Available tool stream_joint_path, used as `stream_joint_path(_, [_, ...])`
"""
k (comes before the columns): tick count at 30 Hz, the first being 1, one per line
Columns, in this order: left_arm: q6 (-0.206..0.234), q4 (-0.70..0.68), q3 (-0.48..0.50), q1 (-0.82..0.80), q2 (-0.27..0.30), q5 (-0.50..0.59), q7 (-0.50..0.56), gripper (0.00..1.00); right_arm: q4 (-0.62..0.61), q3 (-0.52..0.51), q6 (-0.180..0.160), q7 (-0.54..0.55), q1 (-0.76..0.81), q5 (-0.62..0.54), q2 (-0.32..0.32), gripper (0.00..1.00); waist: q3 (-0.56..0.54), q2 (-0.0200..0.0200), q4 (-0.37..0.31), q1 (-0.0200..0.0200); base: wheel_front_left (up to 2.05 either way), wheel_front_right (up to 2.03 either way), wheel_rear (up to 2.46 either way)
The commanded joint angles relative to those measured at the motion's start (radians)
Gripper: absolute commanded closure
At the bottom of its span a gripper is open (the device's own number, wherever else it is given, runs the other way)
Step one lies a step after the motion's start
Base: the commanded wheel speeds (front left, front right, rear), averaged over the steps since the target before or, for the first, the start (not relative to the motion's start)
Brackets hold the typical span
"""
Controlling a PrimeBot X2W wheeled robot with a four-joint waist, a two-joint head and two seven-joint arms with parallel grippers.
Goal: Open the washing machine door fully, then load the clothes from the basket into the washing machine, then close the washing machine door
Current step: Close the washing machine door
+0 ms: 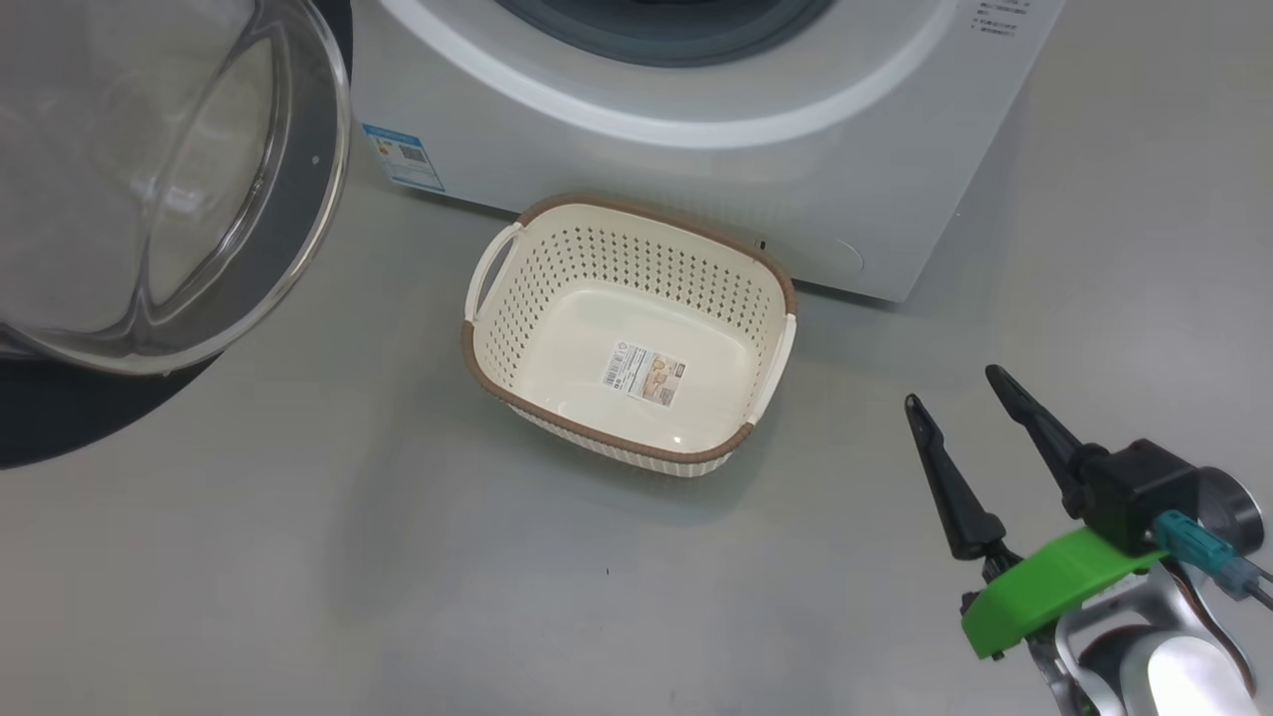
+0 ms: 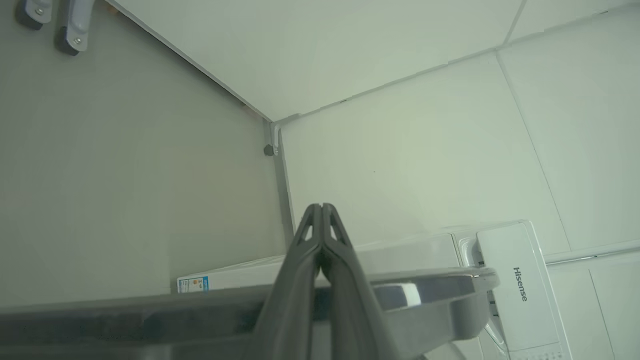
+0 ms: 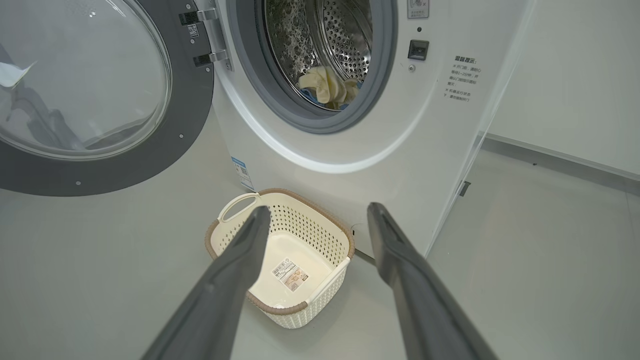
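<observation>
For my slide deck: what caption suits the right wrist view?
Open right gripper faces the empty basket; the clothes lie inside the washing machine, door open.

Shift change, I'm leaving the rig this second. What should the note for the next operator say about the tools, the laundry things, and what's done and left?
Left tool: shut, empty, by the edge of the washing machine door; whether it touches cannot be told.
Right tool: open, empty, above the floor to the right of the basket.
The door is swung wide open to the left. The basket is empty, in front of the washing machine. The clothes lie in the drum.
Done: door opened, clothes loaded.
Left: close the door.
</observation>
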Motion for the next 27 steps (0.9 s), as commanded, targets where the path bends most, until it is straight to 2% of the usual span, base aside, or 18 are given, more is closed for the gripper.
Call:
stream_joint_path(1, [-0.013, -0.036, -0.021, 0.012, 0.055, 0.012, 0.044, 1.00, -0.037, 0.023, 0.000, 0.004, -0.041, 0.003, -0.012, 0.00, -0.002, 0.0000, 0.001, 0.0000, 0.00, 0.00, 0.00])
stream_joint_path(8, [-0.028, -0.083, -0.057, 0.049, 0.068, 0.011, 0.151, 1.00, -0.035, 0.020, 0.000, 0.007, -0.038, 0.003, -0.012, 0.00, -0.001, 0.0000, 0.009, 0.0000, 0.00, 0.00, 0.00])
stream_joint_path(12, [-0.055, -0.130, -0.071, 0.070, 0.063, -0.002, 0.204, 1.00, -0.031, 0.021, 0.000, 0.007, -0.039, 0.005, -0.011, 0.00, 0.004, 0.0000, 0.014, 0.0000, 0.00, 0.00, 0.00])
stream_joint_path(16, [-0.071, -0.185, -0.065, 0.099, 0.051, -0.051, 0.287, 1.00, -0.028, 0.020, 0.000, 0.008, -0.042, 0.009, -0.010, 0.00, 0.012, 0.0000, 0.018, 0.0000, 0.00, 0.00, 0.00])
stream_joint_path(27, [-0.101, -0.327, -0.027, 0.179, -0.001, -0.177, 0.421, 1.00, -0.020, 0.013, 0.000, 0.016, -0.040, 0.009, -0.010, 0.00, 0.019, 0.0000, 0.029, 0.0000, 0.00, 0.00, 0.00])
